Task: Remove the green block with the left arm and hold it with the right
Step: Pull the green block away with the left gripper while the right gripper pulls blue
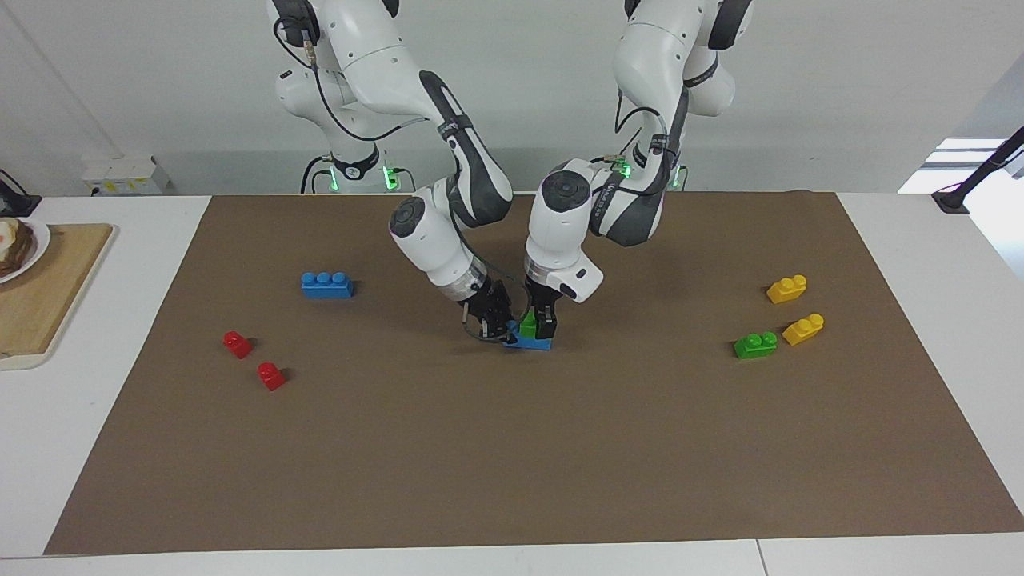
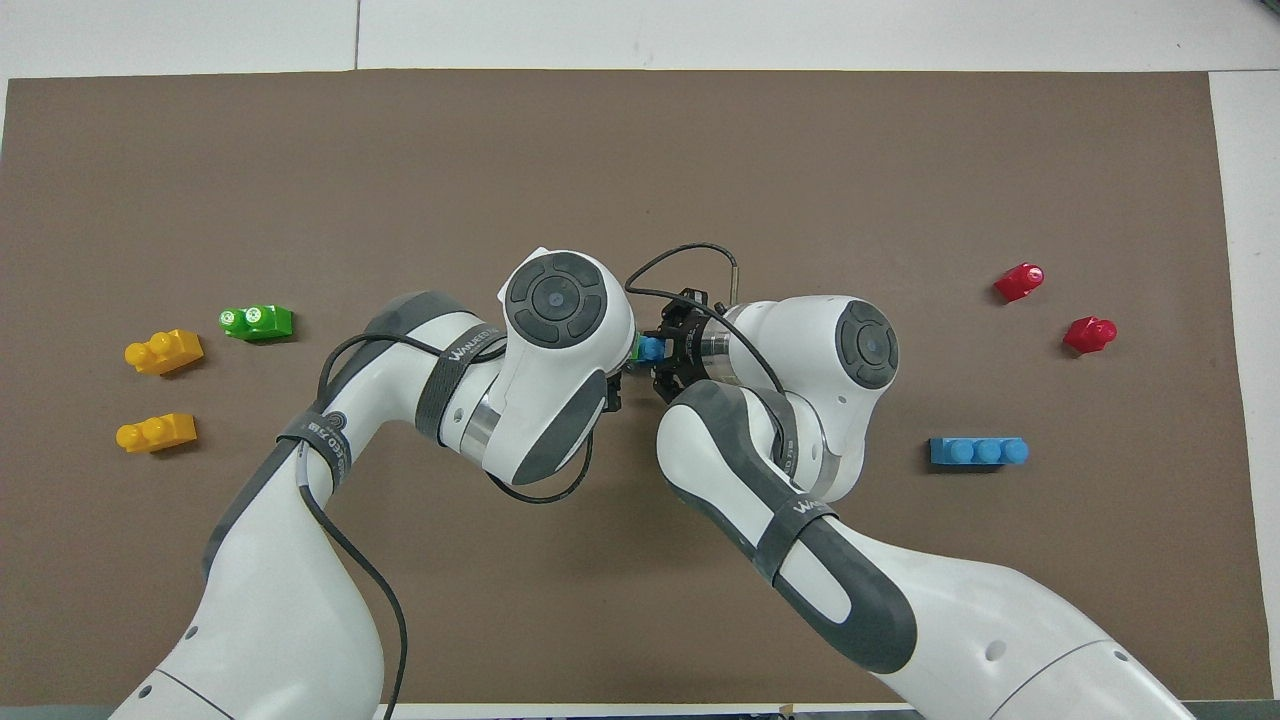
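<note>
A green block sits stacked on one end of a blue brick at the middle of the brown mat. My left gripper comes straight down on it, its black fingers still closing toward the block's sides. My right gripper reaches in slanted from the right arm's end and is shut on the blue brick's other end. In the overhead view only a sliver of the green block and one blue stud show between the two wrists, beside the right gripper. The left wrist hides the left fingers there.
A second green block and two yellow bricks lie toward the left arm's end. A blue three-stud brick and two red pieces lie toward the right arm's end. A wooden board sits off the mat.
</note>
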